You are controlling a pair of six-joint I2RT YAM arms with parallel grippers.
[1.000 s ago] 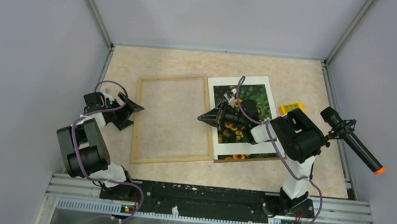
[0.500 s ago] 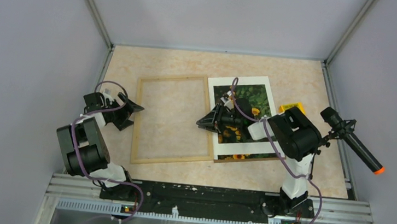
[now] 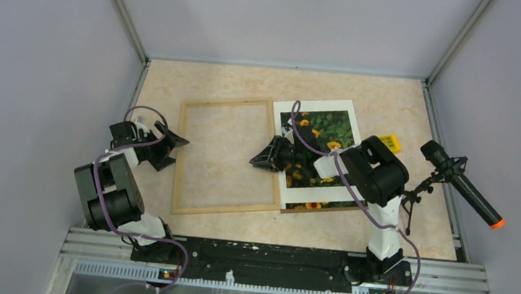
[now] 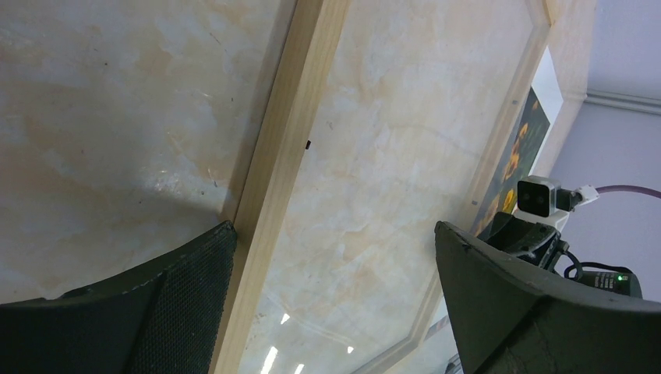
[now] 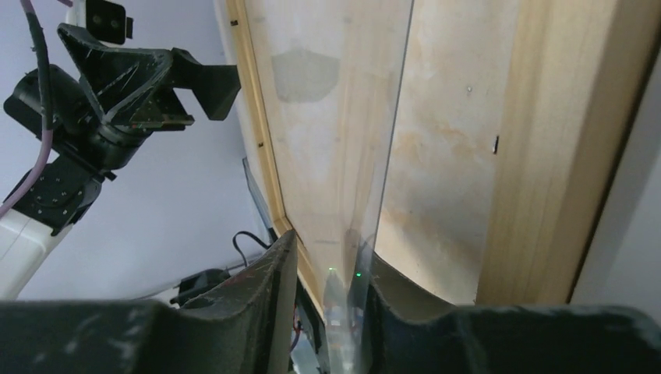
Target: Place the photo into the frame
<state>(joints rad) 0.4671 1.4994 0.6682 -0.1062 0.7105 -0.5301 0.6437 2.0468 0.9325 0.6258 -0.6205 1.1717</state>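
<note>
The frame of light wood lies flat at the table's middle left, with a clear pane inside it that mirrors lights in the left wrist view. The photo, sunflowers on dark green, lies just right of it under a white mat. My right gripper sits low at the frame's right rail. Its jaws stand partly open, the pane's thin edge runs between them, and there is a gap on one side. My left gripper is wide open astride the frame's left rail.
A brown board peeks out below the mat. A small yellow thing lies right of the photo. A black rod with an orange tip stands at the right wall. Grey walls close in three sides.
My right gripper has come down at the frame's right rail, and its jaws have parted from shut. More of the photo shows. The left arm has not moved.
</note>
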